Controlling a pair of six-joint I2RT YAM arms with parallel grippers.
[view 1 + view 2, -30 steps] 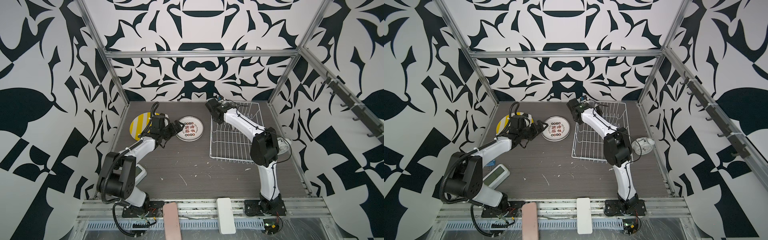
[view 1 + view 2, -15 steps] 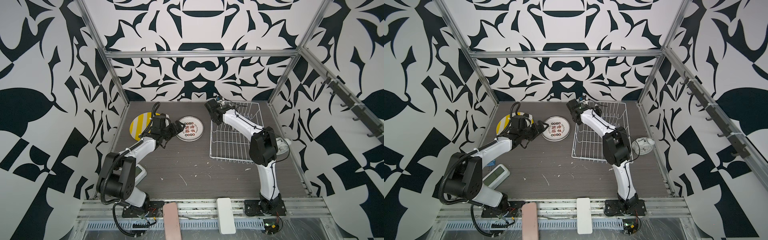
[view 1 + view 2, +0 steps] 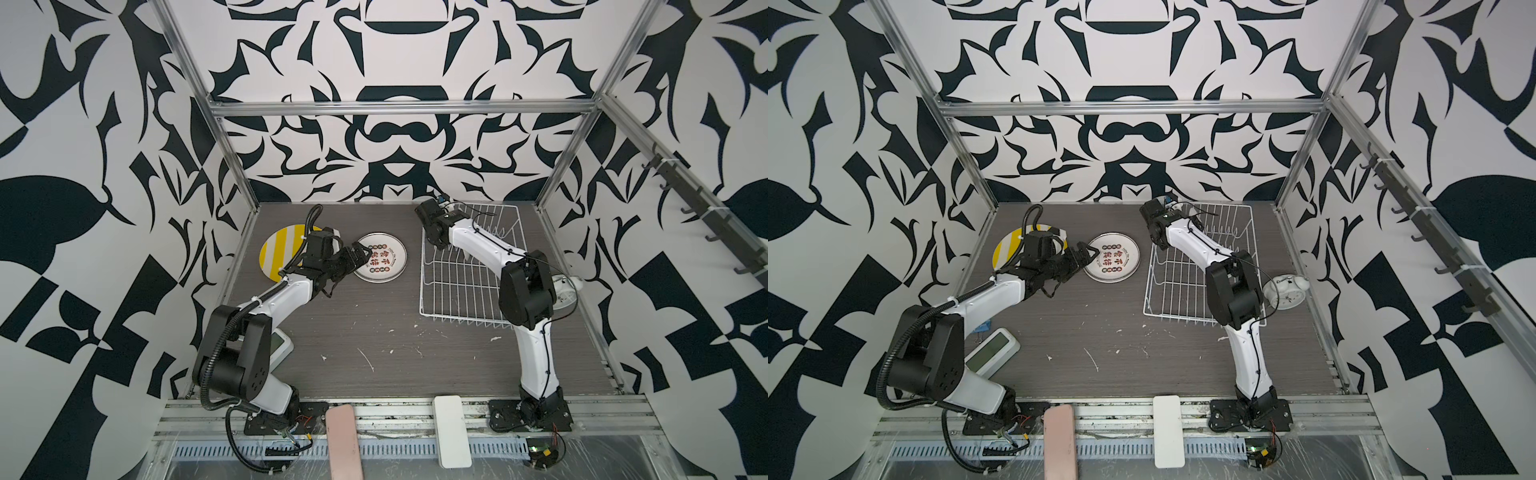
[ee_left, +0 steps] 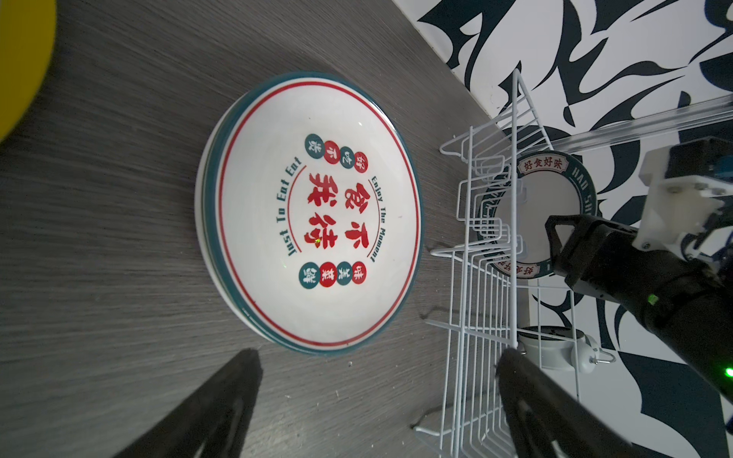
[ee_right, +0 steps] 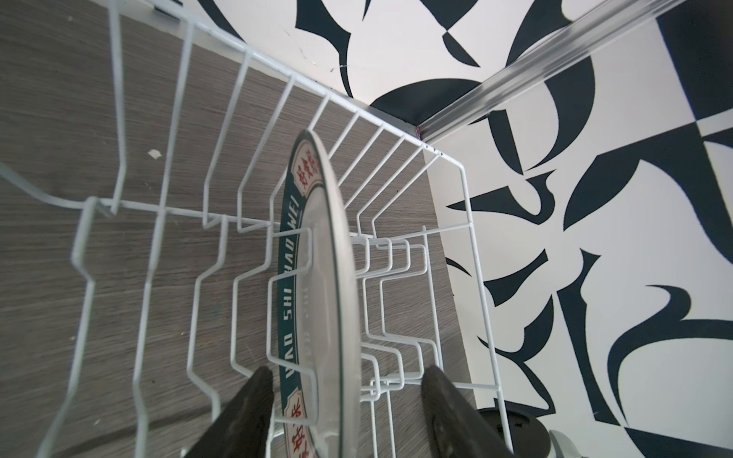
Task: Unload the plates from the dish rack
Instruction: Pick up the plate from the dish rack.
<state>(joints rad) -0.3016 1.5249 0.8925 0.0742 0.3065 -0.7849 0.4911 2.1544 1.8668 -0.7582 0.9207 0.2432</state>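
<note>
We've got the right gripper (image 5: 346, 370) part-open, jaws straddling the rim of the upright green-rimmed plate (image 5: 317, 238) at the dish rack's (image 3: 461, 291) far end, not clamped.

A robot test cell in a lab, not a kitchen. The left arm (image 3: 286, 295) and right arm (image 3: 536, 357) are bolted to an aluminium rail (image 3: 395, 415) at a grey table (image 3: 374, 324). An aluminium frame (image 3: 399, 109) and black-and-white patterned walls (image 3: 83, 124) box it in (same print on every side).
</note>
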